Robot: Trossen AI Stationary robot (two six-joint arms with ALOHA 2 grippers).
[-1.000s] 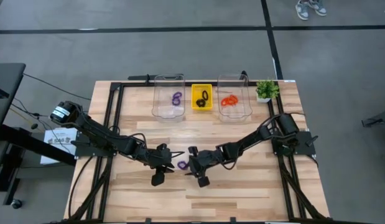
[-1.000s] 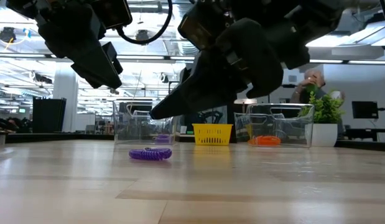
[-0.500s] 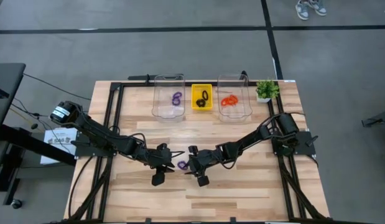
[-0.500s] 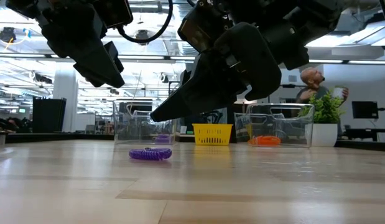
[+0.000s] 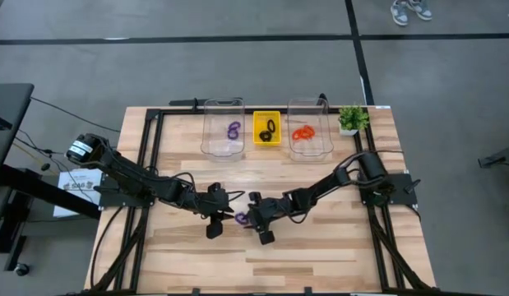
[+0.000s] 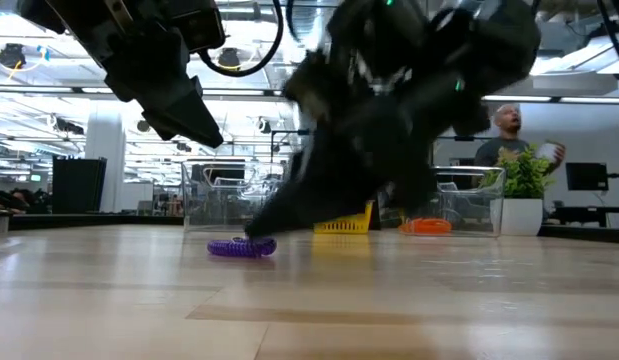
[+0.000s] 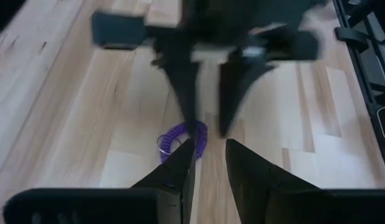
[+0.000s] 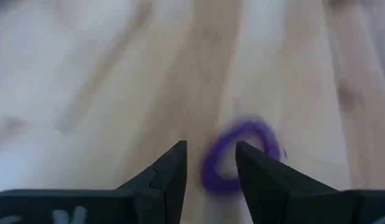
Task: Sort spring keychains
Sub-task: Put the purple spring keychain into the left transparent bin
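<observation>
Low view: right gripper [image 6: 261,232] now lower, at purple keychain [image 6: 241,247]

Purple coiled keychain [image 5: 240,219] flat on the table [image 5: 320,255]

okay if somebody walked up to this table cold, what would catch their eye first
Probably the two grippers closing in from either side on one purple spring keychain lying mid-table: the left gripper raised beside it, the right gripper low at it, fingers open. Next, the back row: a clear bin holding purple loops, a yellow tray, and an orange-filled bin.
</observation>
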